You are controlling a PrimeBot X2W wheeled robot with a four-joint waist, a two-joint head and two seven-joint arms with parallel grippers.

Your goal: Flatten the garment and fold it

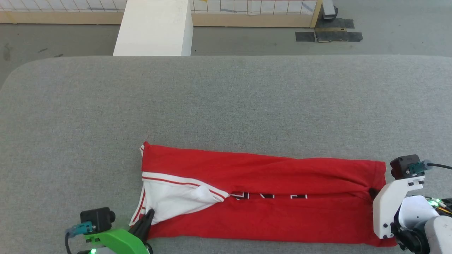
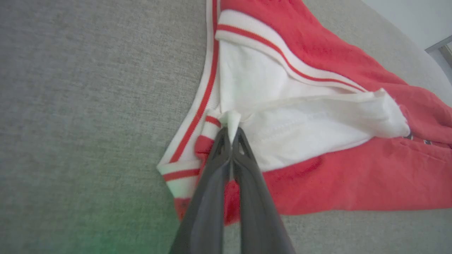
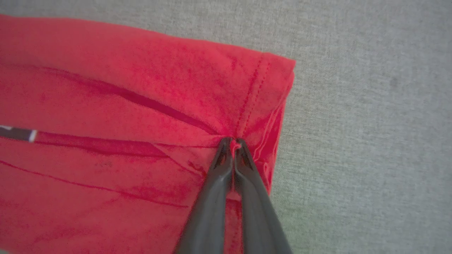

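1. Garment (image 1: 268, 169) lies on the near half of the grey table (image 1: 226, 98). It is folded into a long, narrow band running left to right, and its near edge is close to the table's near edge.
2. At the left end of the band is a white panel (image 1: 169, 200) edged with red-and-white trim (image 1: 176, 180). The rest is red, with loose creases running along its length.
3. Dark lettering (image 1: 272, 195) peeps out along the fold line in the middle of the band. Too much of it is covered to read.
4. The left gripper (image 1: 150, 214) is at the near left corner of the band. In the left wrist view its fingers (image 2: 212, 183) are pressed together, clamped on a small tuft of white cloth where the panel meets the trim.
5. The right gripper (image 1: 371, 193) is at the right end, mostly hidden behind its white wrist mount in the head view. In the right wrist view its fingers (image 3: 212, 197) are together, pinching a small pucker of red cloth just inside the stitched hem (image 3: 253, 93). Creases fan out leftward from the pinch.
6. Whether either pinch is raised off the table cannot be told.
7. Past the table's far edge, a white block (image 1: 155, 28) stands on the grey floor (image 1: 406, 28). Dark tape patches (image 1: 328, 35) lie to its right, and a wire-grid fence (image 1: 247, 7) runs behind both.
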